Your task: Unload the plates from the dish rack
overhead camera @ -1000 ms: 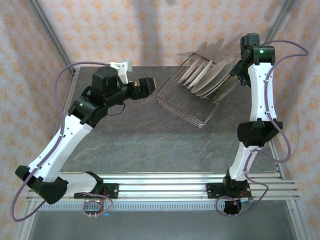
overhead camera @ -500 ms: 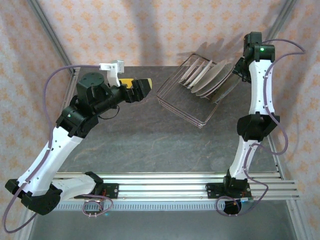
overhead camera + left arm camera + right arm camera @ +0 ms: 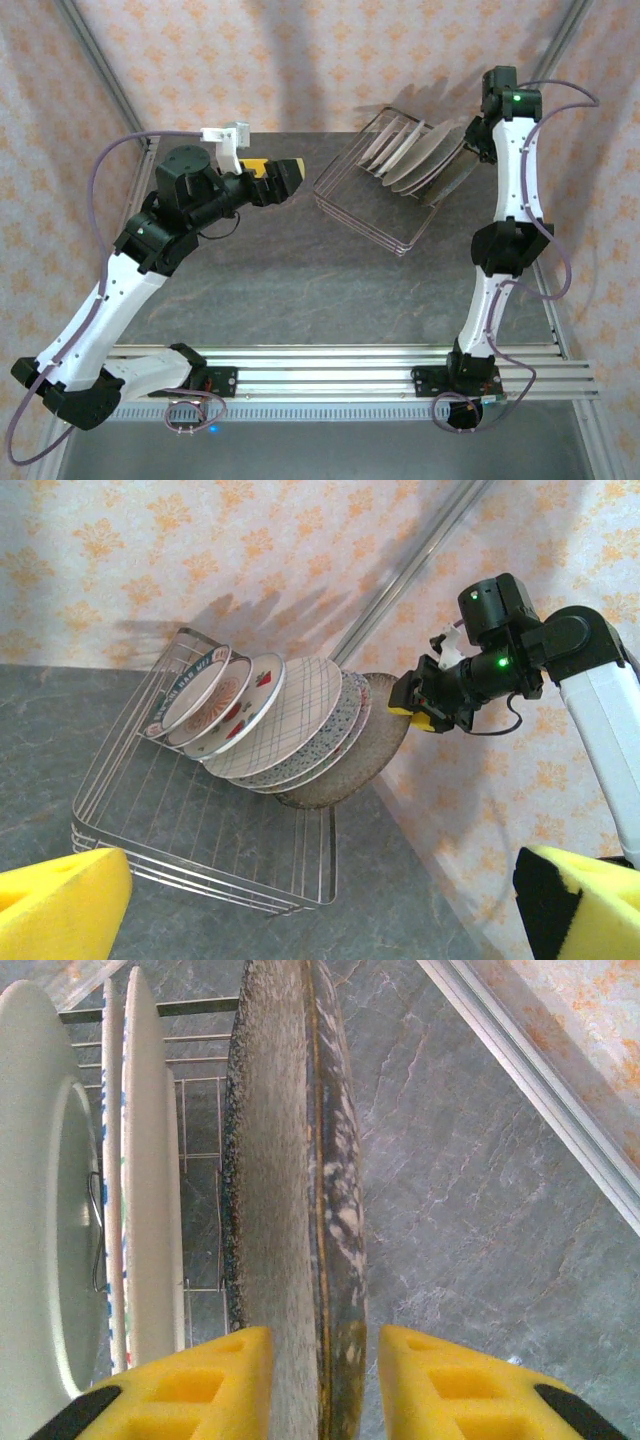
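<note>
**Hazards.** The rack [image 3: 365,215] stands at the far right of the table [image 3: 300,290]. It is light wire, and we judge that a lift out of line with its prongs would drag or tip it. The plates [image 3: 270,705] lean on one another toward the right, so pulling out the end plate [image 3: 290,1160] may let its neighbours topple. The right gripper [image 3: 323,1380] straddles that plate's rim with its fingers narrow. We cannot tell whether they pinch yet, and a shallow hold on a glazed edge could slip. The left gripper [image 3: 320,905] hangs wide and empty to the left of the rack, too far off to steady it.

**Materials.**
- **Table:** flat, grey, veined like stone, matt.
- **Rack:** thin bright rods forming a rectangular basket.
- **Plates:** round glazed ceramic, variously plaid, red-figured and dark-rimmed. The end plate is brown, speckled and rough-looking.
- **Fingers** [image 3: 200,1385]: yellow foam-like blocks with moulded hollows.
</note>
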Controlling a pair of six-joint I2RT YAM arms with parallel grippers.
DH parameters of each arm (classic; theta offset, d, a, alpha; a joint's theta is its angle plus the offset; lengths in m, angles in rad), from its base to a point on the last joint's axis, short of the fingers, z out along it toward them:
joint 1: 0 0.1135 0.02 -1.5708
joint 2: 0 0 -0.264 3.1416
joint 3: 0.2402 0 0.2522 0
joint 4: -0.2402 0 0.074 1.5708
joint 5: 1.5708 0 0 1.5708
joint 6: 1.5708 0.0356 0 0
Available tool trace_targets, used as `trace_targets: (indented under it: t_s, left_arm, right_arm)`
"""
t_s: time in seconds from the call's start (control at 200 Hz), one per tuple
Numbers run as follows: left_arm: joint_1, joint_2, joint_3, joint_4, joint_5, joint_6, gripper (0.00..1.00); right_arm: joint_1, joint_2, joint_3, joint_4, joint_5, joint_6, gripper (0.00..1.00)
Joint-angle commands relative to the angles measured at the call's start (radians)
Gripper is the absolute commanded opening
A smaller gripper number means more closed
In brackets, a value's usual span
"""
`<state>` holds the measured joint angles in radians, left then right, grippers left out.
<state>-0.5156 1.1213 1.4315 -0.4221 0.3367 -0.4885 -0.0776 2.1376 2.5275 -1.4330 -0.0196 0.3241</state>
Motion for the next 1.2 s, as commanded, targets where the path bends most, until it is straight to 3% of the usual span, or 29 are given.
trace_targets:
  t_s: [0.0, 0.626, 1.196]
  left_arm:
    - [-0.003, -0.014, -0.006, 0.043, 0.013, 0.007, 0.99]
    - [-0.002, -0.012, -0.014, 0.059, 0.018, 0.013, 0.99]
    - [-0.003, -0.005, -0.025, 0.074, 0.024, 0.009, 0.98]
  right_arm:
    - [-0.003, 0.016, 0.031, 0.007, 0.018, -0.007, 0.31]
    - [0.009, 0.049, 0.039, 0.008, 0.035, -0.013, 0.21]
    - [0.049, 0.034, 0.113, 0.000, 0.122, 0.002, 0.01]
